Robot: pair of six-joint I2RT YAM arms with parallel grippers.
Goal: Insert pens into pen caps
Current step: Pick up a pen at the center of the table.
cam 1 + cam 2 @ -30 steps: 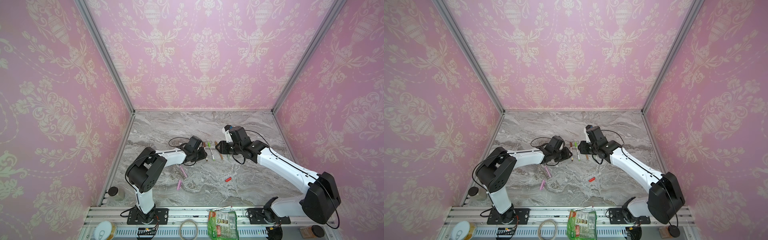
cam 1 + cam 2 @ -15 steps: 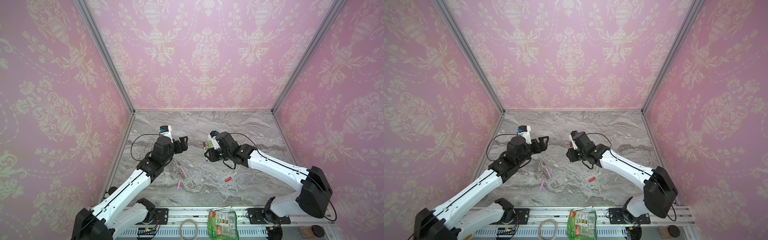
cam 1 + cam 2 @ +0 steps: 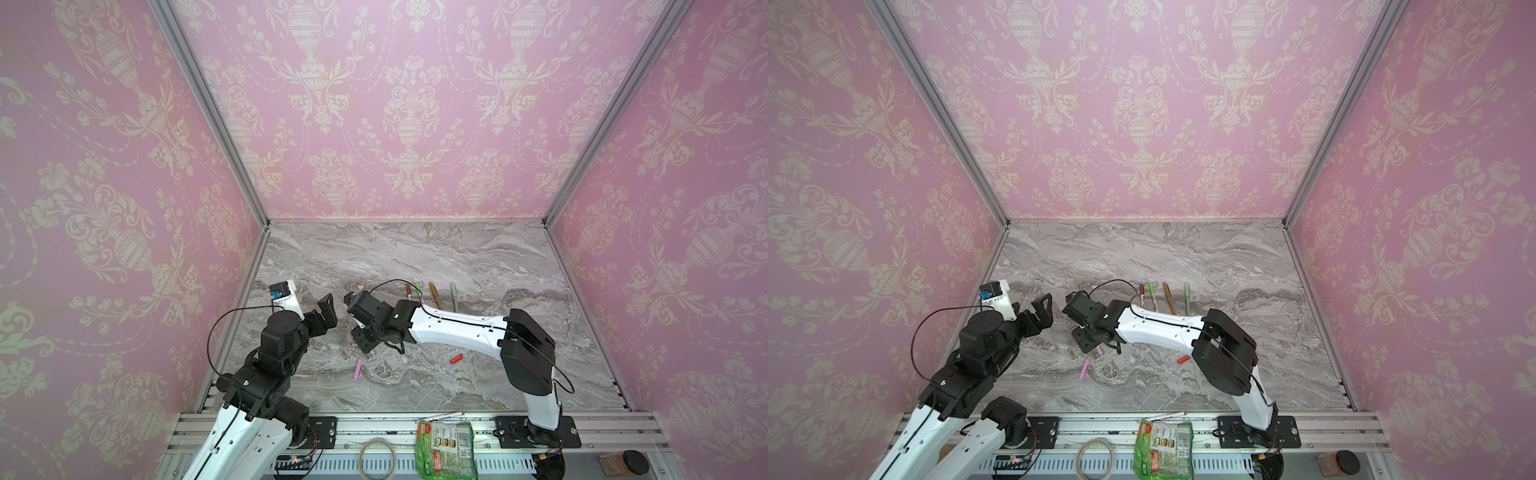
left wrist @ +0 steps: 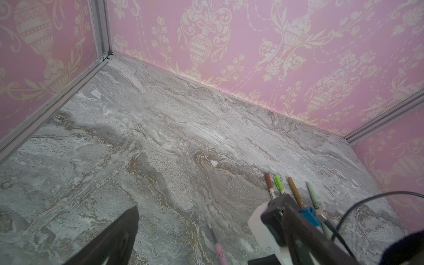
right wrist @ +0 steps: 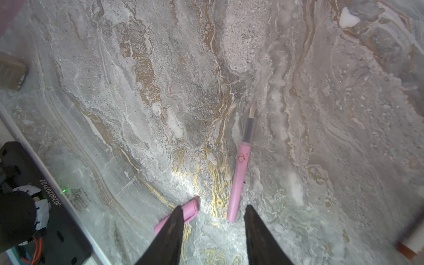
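An uncapped pink pen (image 5: 239,179) lies flat on the marble, nib pointing away from my right gripper (image 5: 213,211). That gripper is open and holds nothing, and the pen's rear end lies between its fingertips. The pink pen cap (image 5: 189,211) lies beside the pen, partly behind one finger, and shows in a top view (image 3: 358,369). My left gripper (image 3: 326,311) hangs open and empty above the table's left side. A red cap (image 3: 456,358) lies to the right. Several capped pens stand in a row behind: brown (image 3: 1141,293), green (image 3: 1153,293), tan (image 3: 1169,299), pale green (image 3: 1187,297).
Pink patterned walls close three sides. Off the table, on the front rail, lie a white pen (image 3: 440,415), a green packet (image 3: 446,446), a tape ring (image 3: 376,455) and a brown jar (image 3: 623,463). The right arm (image 3: 457,328) reaches across in front of the pen row.
My left arm pulled back from the pen row, rose and opened wide. My right gripper swung left and nearer, down over the pink pen, and its jaws widened.
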